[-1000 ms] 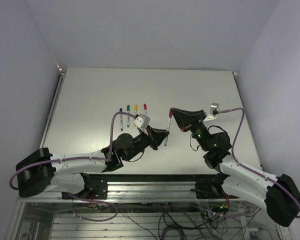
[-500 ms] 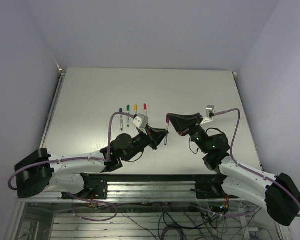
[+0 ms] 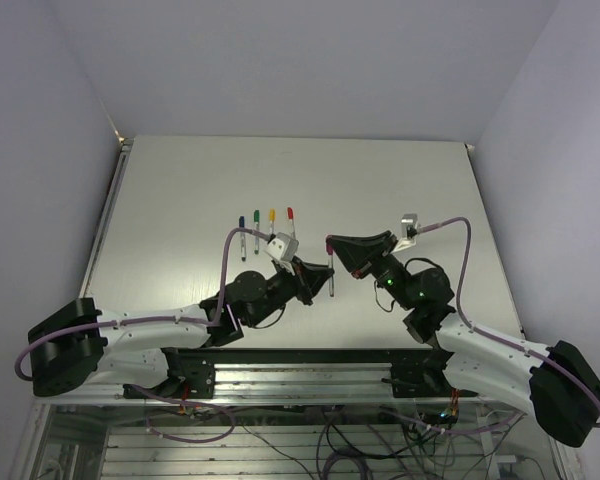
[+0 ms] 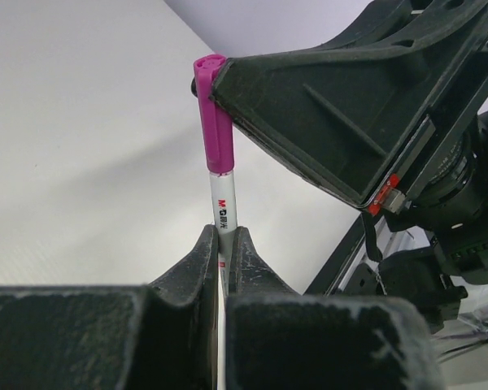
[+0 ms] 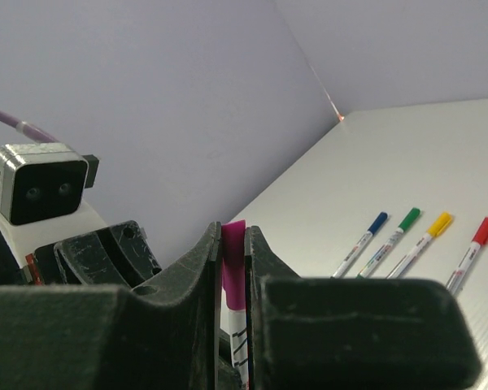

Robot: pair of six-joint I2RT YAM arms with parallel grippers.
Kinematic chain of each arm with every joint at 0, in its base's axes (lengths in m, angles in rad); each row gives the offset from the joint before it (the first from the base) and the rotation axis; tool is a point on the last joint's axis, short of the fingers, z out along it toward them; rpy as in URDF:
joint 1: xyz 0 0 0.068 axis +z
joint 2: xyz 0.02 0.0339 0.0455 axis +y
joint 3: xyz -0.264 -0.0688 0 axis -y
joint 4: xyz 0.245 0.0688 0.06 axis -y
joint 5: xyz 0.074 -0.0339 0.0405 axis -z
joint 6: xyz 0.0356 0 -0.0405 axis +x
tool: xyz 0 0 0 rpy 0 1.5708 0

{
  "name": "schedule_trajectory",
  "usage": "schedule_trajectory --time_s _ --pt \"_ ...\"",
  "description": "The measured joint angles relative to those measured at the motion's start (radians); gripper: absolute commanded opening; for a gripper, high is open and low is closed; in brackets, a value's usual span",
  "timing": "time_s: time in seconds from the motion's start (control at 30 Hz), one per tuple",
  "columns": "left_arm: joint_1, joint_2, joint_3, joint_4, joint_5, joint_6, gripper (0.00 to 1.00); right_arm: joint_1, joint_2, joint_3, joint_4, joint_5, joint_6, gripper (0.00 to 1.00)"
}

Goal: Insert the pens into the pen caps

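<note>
A thin whitish-grey pen [image 4: 224,203] stands nearly upright above the bench [image 3: 400,180], and its barrel carries a red letter "M" followed by small dark characters too fine to read. A further red mark shows lower down, mostly hidden between the fingers. The left gripper [image 4: 222,240] is clenched on the middle of this barrel. A magenta cap [image 4: 213,118] sits on the pen's upper end, in line with the barrel, and the right gripper [image 5: 233,244] is clamped on it from the side.

A second ago, seen from above, the right gripper [image 3: 332,245] was further right, with the cap clear of the pen. It has since swung left and the cap now meets the pen's tip. The left gripper [image 3: 325,272] and the pen have hardly shifted.

Four more pens lie side by side on the bench beyond the left arm, untouched: a blue-capped pen [image 5: 363,239], a green-capped pen [image 5: 392,235], a yellow-capped pen [image 5: 424,238] and a red-capped pen [image 5: 470,247]. Their barrels carry dark print too small to read. In the right wrist view, the left arm's white camera box [image 5: 39,184] sits at the left. The right gripper's broad black body fills the upper right of the left wrist view, covering the bench behind it. A purple cable [image 3: 450,225] loops over the right arm.
</note>
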Motion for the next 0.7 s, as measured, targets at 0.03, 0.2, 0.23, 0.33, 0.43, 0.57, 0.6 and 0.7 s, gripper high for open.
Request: schedule_trajectory --time_s 0.03,0.2,0.23,0.33,0.43,0.57,0.6,0.7 --pt "0.000 -0.004 -0.006 -0.004 -0.001 0.000 0.07 0.006 -0.001 -0.003 -0.005 0.005 -0.002 0.00" --pt "-0.004 -0.023 -0.040 -0.010 -0.008 0.004 0.07 0.039 -0.008 -0.035 -0.010 0.048 -0.006 0.00" --pt "-0.004 -0.026 -0.044 -0.012 -0.008 0.005 0.07 0.045 -0.008 -0.039 -0.010 0.058 -0.006 0.00" --pt "-0.004 -0.034 -0.048 -0.013 -0.013 0.011 0.07 0.060 -0.006 -0.047 -0.003 0.084 -0.005 0.00" --pt "-0.003 -0.034 -0.048 -0.013 -0.014 0.012 0.07 0.072 0.004 -0.047 0.008 0.102 -0.006 0.00" --pt "-0.002 -0.034 -0.048 -0.018 -0.017 0.011 0.07 0.084 0.024 -0.041 0.019 0.118 -0.010 0.00" --pt "-0.002 -0.034 -0.048 -0.019 -0.020 0.011 0.07 0.086 0.029 -0.036 0.017 0.121 -0.013 0.00" --pt "0.002 -0.034 -0.048 -0.019 -0.036 0.007 0.07 0.090 0.033 -0.007 -0.016 0.130 -0.032 0.00"
